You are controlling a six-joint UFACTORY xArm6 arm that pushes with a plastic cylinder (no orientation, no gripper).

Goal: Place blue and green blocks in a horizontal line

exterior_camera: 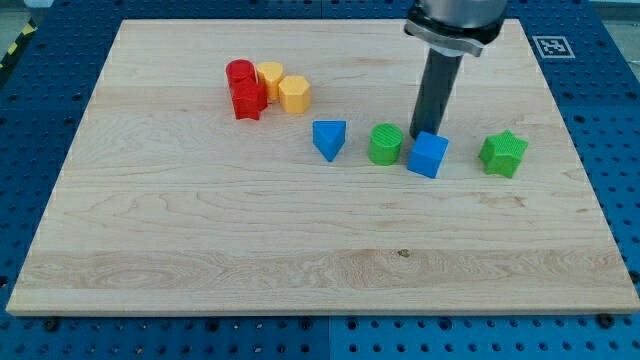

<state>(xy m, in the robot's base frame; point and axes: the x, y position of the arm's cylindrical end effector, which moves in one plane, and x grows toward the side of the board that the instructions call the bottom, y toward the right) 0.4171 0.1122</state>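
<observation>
A blue triangular block (329,138), a green round block (385,144), a blue cube (428,154) and a green star-shaped block (503,153) lie in a rough row across the board's middle right. My tip (418,135) stands just above the blue cube's upper left edge, between it and the green round block, close to both. The rod rises from there toward the view's top.
Two red blocks (243,87) and two yellow blocks (283,87) cluster at the upper left of the wooden board (200,230). The board lies on a blue perforated table. A fiducial marker (552,45) sits at the top right.
</observation>
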